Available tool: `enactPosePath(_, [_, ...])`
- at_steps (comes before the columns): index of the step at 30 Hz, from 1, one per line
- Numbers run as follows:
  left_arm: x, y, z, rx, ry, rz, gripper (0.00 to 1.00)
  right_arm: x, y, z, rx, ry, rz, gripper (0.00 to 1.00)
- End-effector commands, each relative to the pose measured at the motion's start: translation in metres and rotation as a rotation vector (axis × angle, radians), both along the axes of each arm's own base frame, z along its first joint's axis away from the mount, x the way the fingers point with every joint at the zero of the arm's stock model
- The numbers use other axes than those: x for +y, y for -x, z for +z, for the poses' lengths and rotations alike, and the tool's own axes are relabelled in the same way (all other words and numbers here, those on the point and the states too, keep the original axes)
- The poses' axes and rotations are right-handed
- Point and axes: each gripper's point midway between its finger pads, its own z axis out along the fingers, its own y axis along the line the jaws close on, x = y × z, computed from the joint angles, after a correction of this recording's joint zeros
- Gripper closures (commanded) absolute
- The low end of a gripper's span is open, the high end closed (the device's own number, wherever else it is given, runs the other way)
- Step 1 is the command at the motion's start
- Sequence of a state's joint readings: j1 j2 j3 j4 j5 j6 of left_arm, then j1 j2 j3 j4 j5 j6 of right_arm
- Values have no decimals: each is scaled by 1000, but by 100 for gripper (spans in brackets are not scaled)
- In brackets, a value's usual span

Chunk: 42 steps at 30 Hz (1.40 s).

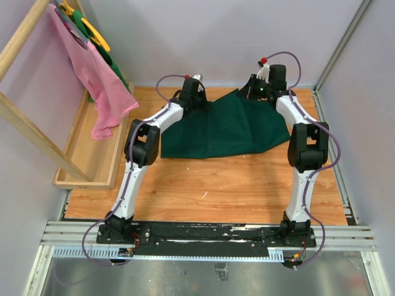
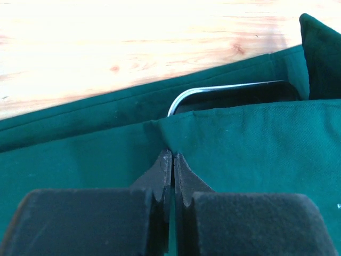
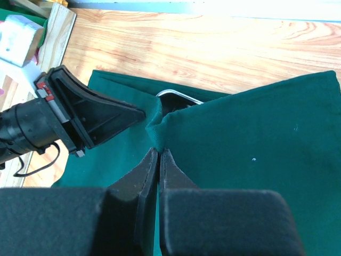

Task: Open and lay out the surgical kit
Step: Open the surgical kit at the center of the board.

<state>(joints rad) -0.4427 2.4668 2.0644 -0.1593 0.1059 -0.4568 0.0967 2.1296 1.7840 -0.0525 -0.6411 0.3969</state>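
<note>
Top view: the dark green cloth wrap [image 1: 228,126] lies spread at the far middle of the wooden table [image 1: 216,185], bulging along its far edge. The 2 arms reach out to that far edge, both grippers at its middle part, well in from the corners. From here their jaws cannot be made out. On the left, a pink cloth [image 1: 99,80] hangs from a wooden rack [image 1: 37,139] above a shallow wooden box [image 1: 92,154].

Left wrist view: the left gripper [image 2: 170,156] is clenched, its 2 fingertips pinching a raised fold of the cloth wrap [image 2: 256,144]. Just beyond the fold, the rounded corner of the shiny steel tray [image 2: 213,90] shows from under the cloth. Bare table lies past it.

Right wrist view: the right gripper [image 3: 159,152] is clamped on a cloth edge, jaws pressed together. The left gripper [image 3: 139,113] comes in from the left, its tip at the same ridge of cloth, close by. A sliver of the steel tray's rim [image 3: 176,95] shows between the folds. The left arm's white camera mount shows in the top left corner.
</note>
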Motion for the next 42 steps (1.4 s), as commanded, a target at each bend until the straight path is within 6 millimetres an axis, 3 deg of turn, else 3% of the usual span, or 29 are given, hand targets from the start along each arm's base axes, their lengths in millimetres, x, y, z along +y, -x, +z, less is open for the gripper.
enactPosePath(1, [9, 6, 32, -45, -18, 11, 99, 10, 9, 25, -56, -16, 28, 99])
enactPosePath(5, [14, 10, 60, -90, -4, 23, 99, 7, 13, 20, -45, -9, 21, 99])
enactPosePath(11, [20, 22, 81, -114, 7, 32, 100, -1, 25, 18, -27, 16, 2, 99])
enactPosePath(15, [20, 47, 94, -126, 25, 30, 100, -10, 51, 16, 5, 50, -30, 99])
enactPosePath(17, [18, 67, 87, -110, 15, 25, 100, -14, 68, 12, 31, 66, -48, 99])
enactPosePath(24, [7, 149, 78, -79, 11, 17, 100, -32, 150, -4, 116, 199, -125, 99])
enactPosePath(30, [1, 226, 78, -62, 15, 41, 100, -43, 238, -16, 186, 280, -195, 99])
enactPosePath(35, [-7, 298, 75, -54, 28, 25, 100, -70, 317, -32, 244, 353, -307, 99])
enactPosePath(40, [-12, 360, 54, -7, 48, -2, 100, -92, 378, -47, 283, 338, -396, 99])
enactPosePath(42, [-15, 380, 43, 10, 32, -4, 100, -89, 394, -52, 292, 285, -389, 99])
